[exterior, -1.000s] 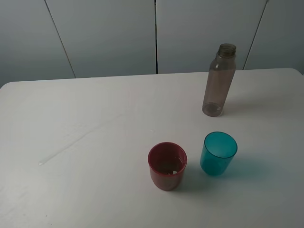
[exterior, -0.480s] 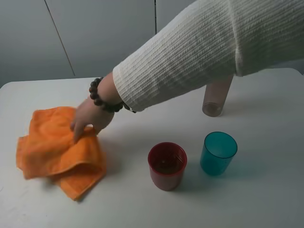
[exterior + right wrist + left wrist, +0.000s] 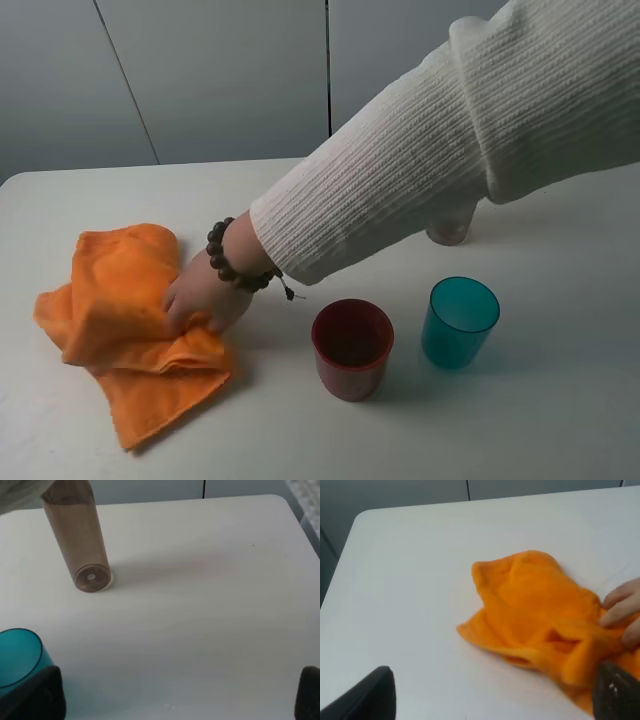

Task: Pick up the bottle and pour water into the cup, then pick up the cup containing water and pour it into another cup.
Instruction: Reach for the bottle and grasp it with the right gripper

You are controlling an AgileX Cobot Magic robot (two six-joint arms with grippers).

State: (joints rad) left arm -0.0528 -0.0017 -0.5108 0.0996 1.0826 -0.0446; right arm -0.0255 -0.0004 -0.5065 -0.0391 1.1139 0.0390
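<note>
bottle (image 3: 80, 540) upright at far right of white table (image 3: 560, 420), mostly hidden in the high view by a white ribbed sleeve (image 3: 450, 150). teal cup (image 3: 460, 322) nearer, red cup (image 3: 352, 348) just beside it on its left. hand (image 3: 200, 295) with bead bracelet (image 3: 235, 262) presses orange cloth (image 3: 110, 320) on table's left side. grey panel wall (image 3: 220, 80) behind. left gripper (image 3: 495, 697) and right gripper (image 3: 172, 700) both spread wide, holding nothing.

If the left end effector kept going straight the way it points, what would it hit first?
Probably the orange cloth, bunched on the table under the person's hand, right ahead of the left end effector; depth is hard to judge.
</note>
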